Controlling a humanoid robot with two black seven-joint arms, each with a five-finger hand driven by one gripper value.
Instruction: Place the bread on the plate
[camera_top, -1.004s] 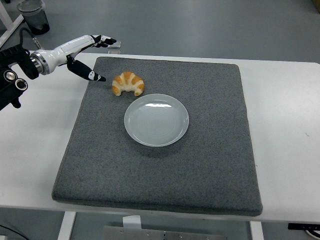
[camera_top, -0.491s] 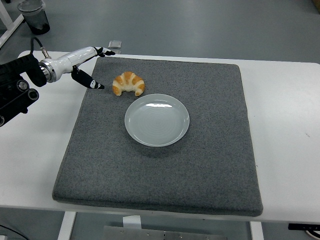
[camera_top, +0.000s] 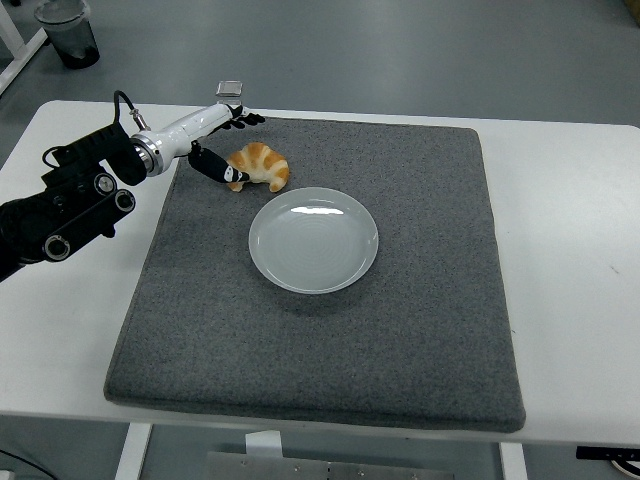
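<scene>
- Bread (camera_top: 259, 165), a croissant-shaped piece, lay on the grey mat (camera_top: 420, 300) near its far-left corner, just beyond the rim of the plate and apart from it.
- Plate (camera_top: 313, 239), pale and round, sat flat on the mat, left of centre, with nothing on it.
- Left hand (camera_top: 220, 140) reached in from the left edge with fingers spread; the thumb tip was at the bread's left end, the other fingers extended above its far side. Nothing was clamped.
- Mat covered most of the white table (camera_top: 570, 260).
- A dark container (camera_top: 66, 30) stood on the floor at top left.
</scene>
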